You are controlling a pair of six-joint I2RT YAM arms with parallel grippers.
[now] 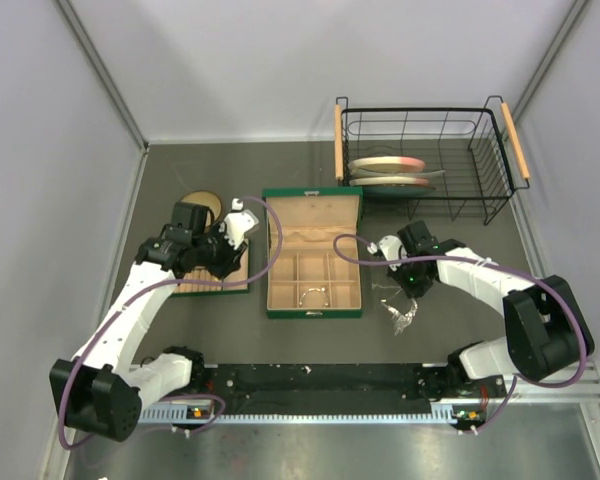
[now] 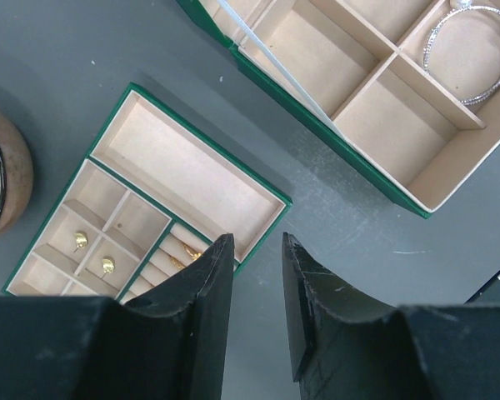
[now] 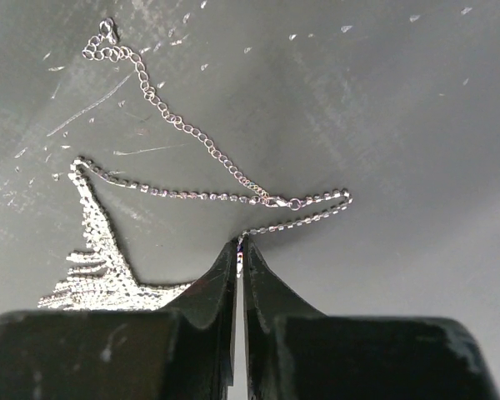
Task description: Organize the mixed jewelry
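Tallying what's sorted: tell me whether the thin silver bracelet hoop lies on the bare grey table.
No, the thin silver bracelet hoop lies inside a beige compartment of the open green box.

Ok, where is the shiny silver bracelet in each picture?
Top external: the bracelet lies near the picture's centre, in a near-side compartment of the big green box.
Left wrist: it is in the upper right corner, in a compartment of the same box.
Right wrist: it is not there; only the necklace shows.
Shared landmark: the big green box, seen in the top and left wrist views.
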